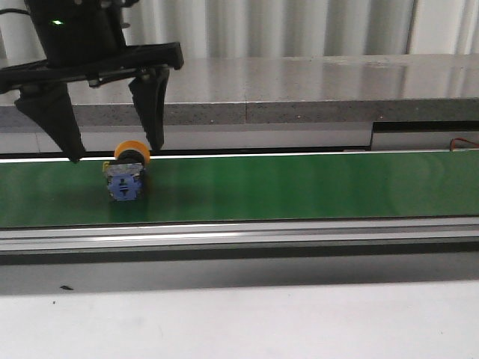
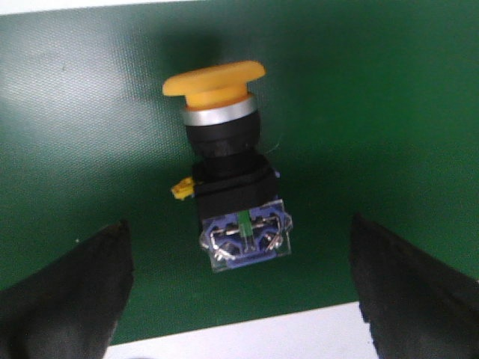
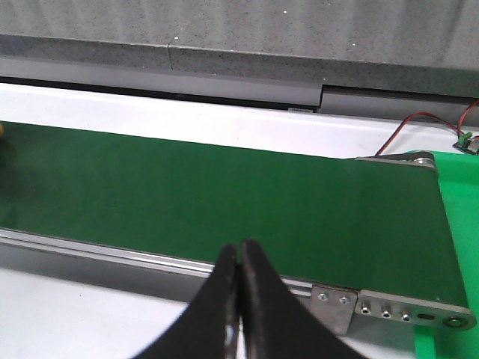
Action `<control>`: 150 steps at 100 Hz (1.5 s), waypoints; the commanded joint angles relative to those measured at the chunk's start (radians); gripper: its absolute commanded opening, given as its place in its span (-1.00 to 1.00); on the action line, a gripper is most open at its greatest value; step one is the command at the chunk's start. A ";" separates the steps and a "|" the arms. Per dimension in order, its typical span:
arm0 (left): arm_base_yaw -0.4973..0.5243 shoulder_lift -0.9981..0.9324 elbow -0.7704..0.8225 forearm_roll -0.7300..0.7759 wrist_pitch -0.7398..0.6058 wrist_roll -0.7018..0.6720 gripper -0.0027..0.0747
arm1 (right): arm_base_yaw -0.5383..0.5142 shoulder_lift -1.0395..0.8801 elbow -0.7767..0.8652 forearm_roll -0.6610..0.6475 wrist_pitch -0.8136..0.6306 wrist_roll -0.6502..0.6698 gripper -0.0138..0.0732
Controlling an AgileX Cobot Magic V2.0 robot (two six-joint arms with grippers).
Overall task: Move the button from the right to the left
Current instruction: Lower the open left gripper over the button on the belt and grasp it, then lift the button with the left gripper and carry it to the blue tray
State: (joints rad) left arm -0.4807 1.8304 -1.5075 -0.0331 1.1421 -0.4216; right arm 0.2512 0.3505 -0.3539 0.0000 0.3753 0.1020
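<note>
The button (image 1: 125,173) lies on its side on the green belt (image 1: 299,187) at the left, yellow-orange cap toward the far edge, blue-grey body toward the front. In the left wrist view the button (image 2: 226,172) lies on the green between the two black fingers, touching neither. My left gripper (image 1: 114,153) hangs open just above it, one finger on each side. My right gripper (image 3: 239,250) is shut with nothing in it, held back in front of the belt, short of its near rail. It does not appear in the front view.
A grey stone-look ledge (image 1: 314,90) runs behind the belt. A metal rail (image 1: 239,235) borders the belt's front, with a white table surface (image 1: 239,321) before it. The belt's end bracket (image 3: 389,303) and red wires (image 3: 426,123) lie at the right.
</note>
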 commanded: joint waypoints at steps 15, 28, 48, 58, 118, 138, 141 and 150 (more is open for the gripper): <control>-0.003 0.028 -0.030 0.051 -0.015 -0.077 0.53 | 0.002 0.002 -0.027 -0.010 -0.080 -0.007 -0.84; -0.003 0.043 -0.030 0.059 -0.022 -0.105 0.42 | 0.002 0.002 -0.027 -0.010 -0.080 -0.007 -0.84; -0.003 0.043 -0.030 0.068 -0.002 -0.105 -0.58 | 0.002 0.002 -0.027 -0.010 -0.080 -0.007 -0.84; -0.003 0.035 -0.032 0.077 0.002 -0.105 -0.89 | 0.002 0.002 -0.027 -0.010 -0.080 -0.007 -0.84; 0.301 -0.114 -0.032 0.121 0.115 0.104 -0.94 | 0.002 0.002 -0.027 -0.010 -0.081 -0.007 -0.84; 0.467 -0.118 -0.032 0.117 0.122 0.324 -0.94 | 0.002 0.002 -0.027 -0.010 -0.081 -0.007 -0.84; 0.489 -0.118 -0.032 0.117 0.122 0.350 -0.94 | 0.002 0.002 -0.027 -0.010 -0.081 -0.007 -0.84; 0.563 -0.118 -0.032 0.117 0.122 0.453 -0.94 | 0.002 0.002 -0.027 -0.010 -0.081 -0.007 -0.84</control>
State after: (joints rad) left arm 0.0203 1.7666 -1.5090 0.0825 1.2250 -0.0697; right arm 0.2512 0.3505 -0.3539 0.0000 0.3737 0.1020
